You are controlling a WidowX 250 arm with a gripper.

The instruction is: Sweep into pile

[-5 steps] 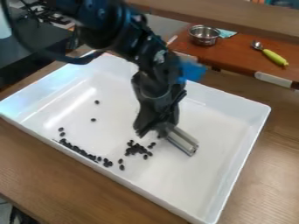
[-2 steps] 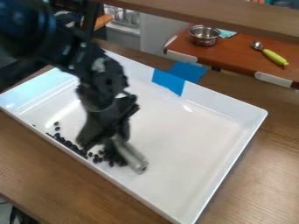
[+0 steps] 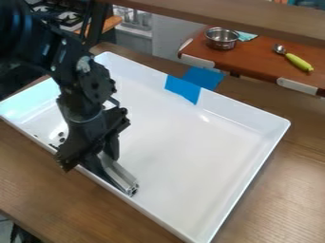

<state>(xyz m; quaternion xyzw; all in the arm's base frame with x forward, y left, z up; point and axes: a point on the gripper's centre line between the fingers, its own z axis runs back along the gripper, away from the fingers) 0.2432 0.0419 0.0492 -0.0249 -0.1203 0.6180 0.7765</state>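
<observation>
The gripper [image 3: 92, 160] had come across the white tray [image 3: 209, 178] from its middle to the lower-left long wall, clenched on a metal bar [image 3: 119, 174] whose free end slanted down toward that wall. A second earlier, a loose cluster of black beans [image 3: 62, 140] had lain out on the tray floor, beside a longer line of them along the same wall. Now the patch of floor where the cluster had been was bare, and the bar sat just inside the lower-left rim. The tray had also slid slightly toward the lower left since the first view, perhaps nudged by the sweep.

A few beans showed close to the lower-left wall, toward the tray's left corner, just beside the gripper; the rest were probably behind it and the bar, so the shape of the pile could not be told.

The change suggested that the stroke had brought the stray cluster to the line at the wall, and that the sweeping was well along. The next move likely called for drawing the beans together along that wall, with the bar kept low. Pressing hard could have shoved the tray again or flicked beans aside.
</observation>
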